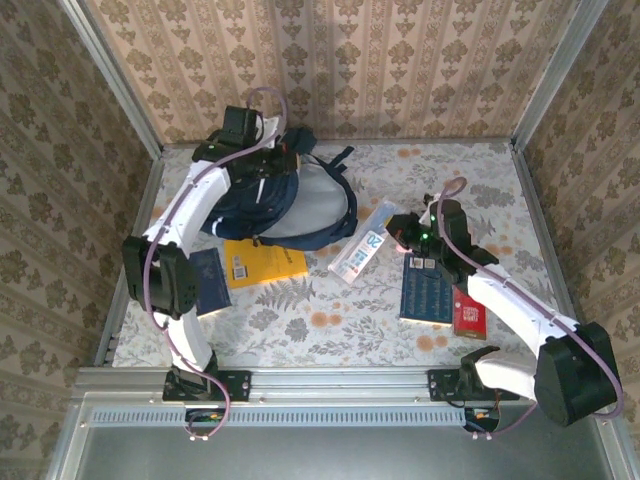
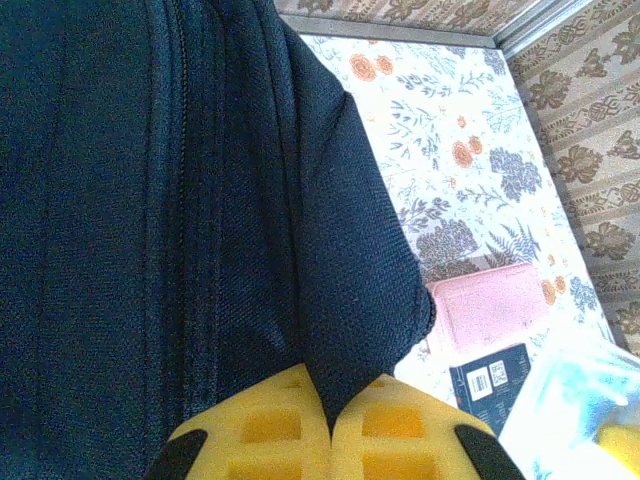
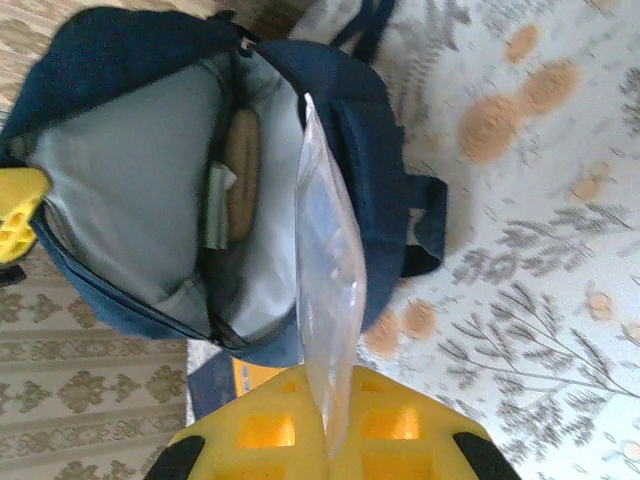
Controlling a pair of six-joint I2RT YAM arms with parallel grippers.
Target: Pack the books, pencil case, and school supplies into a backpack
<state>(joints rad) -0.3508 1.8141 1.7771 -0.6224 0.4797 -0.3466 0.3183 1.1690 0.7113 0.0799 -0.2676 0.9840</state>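
One tan roll [image 3: 243, 175] inside backpack [image 3: 345, 100]

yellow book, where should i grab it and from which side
Probably its near right corner, coming from the near side. The yellow book lies flat, its far edge meets the backpack and a navy book sits close at its left, so that corner is freest.
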